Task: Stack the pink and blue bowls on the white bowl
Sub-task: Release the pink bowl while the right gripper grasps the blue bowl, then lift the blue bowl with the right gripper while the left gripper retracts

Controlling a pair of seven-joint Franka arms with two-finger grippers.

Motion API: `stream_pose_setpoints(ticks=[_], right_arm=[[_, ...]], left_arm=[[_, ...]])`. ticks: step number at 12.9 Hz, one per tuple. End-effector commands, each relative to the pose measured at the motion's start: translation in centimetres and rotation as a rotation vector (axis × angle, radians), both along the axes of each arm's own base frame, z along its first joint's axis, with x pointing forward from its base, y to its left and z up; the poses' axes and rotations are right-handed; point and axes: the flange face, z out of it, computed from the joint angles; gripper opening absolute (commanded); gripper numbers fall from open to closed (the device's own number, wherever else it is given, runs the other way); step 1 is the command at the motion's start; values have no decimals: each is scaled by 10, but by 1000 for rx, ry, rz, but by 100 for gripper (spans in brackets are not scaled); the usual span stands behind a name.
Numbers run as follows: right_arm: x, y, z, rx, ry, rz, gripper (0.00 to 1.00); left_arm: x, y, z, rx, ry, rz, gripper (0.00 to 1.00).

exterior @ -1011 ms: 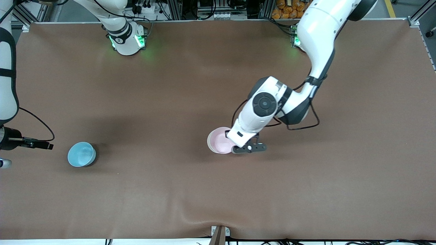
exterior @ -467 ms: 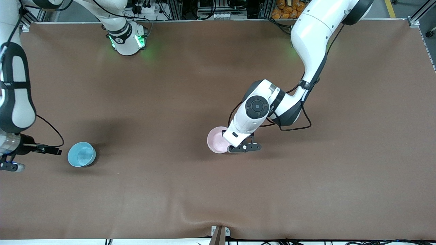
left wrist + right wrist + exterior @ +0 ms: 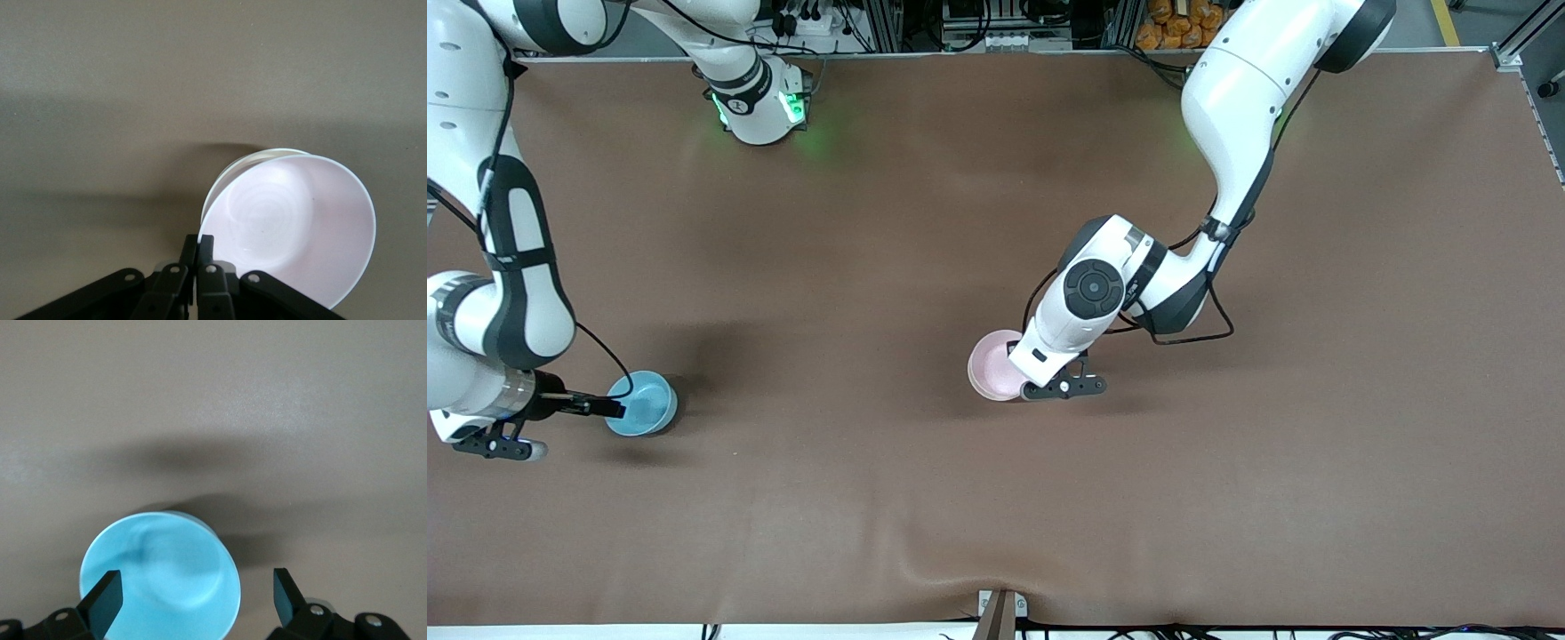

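The pale pink bowl (image 3: 991, 369) sits tilted in the white bowl, mid-table. In the left wrist view only a strip of the white bowl's rim (image 3: 230, 177) shows past the pink bowl (image 3: 293, 227). My left gripper (image 3: 1030, 391) is shut on the pink bowl's rim, as the left wrist view (image 3: 205, 243) shows. The light blue bowl (image 3: 645, 402) stands upright on the table toward the right arm's end. My right gripper (image 3: 503, 444) is open and empty above the blue bowl (image 3: 160, 577), with one finger (image 3: 107, 590) over its rim and the other finger past its edge.
The brown table mat (image 3: 996, 498) has a small metal bracket at its edge nearest the front camera. The right arm's forearm (image 3: 516, 267) hangs over the table's end.
My right arm has swung in from the table's end, and its gripper has come over the blue bowl. My left gripper has shifted slightly toward the right arm's end with the pink bowl.
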Motion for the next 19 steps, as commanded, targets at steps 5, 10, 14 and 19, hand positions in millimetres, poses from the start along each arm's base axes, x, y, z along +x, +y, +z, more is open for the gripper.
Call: stream_pose_setpoints(ticks=[5,10,14,19], right_arm=[[-15,-5,-24,-9,-18,19,22],[-20,-6,-32,-7,-14,14,0],[-18,-2,-30,-3,-18,15,0],[-11,14,-4,5,-26,23,0]], left_arm=[[4,-9,-21,-62,-28,26,0],[6,-7,-22,-63,-30,29,99],[12,2,20,-55,-40,41,100],[50,90,120,-15,-59,125,100]])
